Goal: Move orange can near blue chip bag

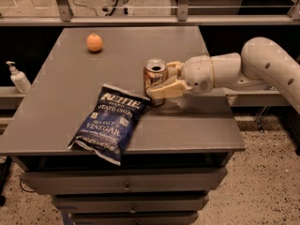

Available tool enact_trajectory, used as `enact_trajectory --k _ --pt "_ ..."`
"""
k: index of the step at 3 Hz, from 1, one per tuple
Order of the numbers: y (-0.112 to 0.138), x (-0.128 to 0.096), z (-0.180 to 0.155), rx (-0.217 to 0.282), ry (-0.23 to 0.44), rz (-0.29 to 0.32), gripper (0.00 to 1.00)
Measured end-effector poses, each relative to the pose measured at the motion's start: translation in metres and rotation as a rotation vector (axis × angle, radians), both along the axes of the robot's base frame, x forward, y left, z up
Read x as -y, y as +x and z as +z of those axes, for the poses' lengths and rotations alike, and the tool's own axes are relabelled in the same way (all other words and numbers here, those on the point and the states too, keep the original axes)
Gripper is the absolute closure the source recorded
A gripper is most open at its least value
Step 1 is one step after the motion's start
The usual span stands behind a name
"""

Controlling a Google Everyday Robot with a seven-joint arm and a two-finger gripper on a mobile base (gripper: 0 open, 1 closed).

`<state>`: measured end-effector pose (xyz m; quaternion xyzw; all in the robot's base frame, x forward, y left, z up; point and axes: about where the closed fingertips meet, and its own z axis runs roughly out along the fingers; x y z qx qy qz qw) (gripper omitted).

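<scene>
Jaws of the gripper (161, 80) open around the orange can (155, 74); it is upright, right of centre on the grey table (197, 125), just beside the top corner of the flat blue chip bag (110, 123). 1 orange fruit (94, 42) sits far back left. Drawers (126, 184) run below the tabletop. A pump bottle (18, 78) stands on a ledge at left, above speckled floor (267, 182).

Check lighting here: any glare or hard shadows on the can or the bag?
Camera view: dim, warm light, brighter beyond the far edge of the grey table. The copper-orange metallic drink can glints on its silver top; the dark blue crinkly chip bag shows no strong glare, white lettering stands out. The gripper, right of centre with fingers opening around the can, casts no hard shadow.
</scene>
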<state>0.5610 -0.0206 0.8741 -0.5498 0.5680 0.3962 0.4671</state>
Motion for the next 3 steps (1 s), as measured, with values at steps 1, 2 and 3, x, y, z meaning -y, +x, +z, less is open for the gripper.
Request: enact_trajectory --k 1,2,3 --pt "-0.002 0.001 0.0 -0.004 0.003 0.006 0.15" --pt "-0.003 0.004 0.0 -0.006 0.001 0.006 0.0" --pt "0.001 0.019 0.013 0.026 -0.012 -0.028 0.0"
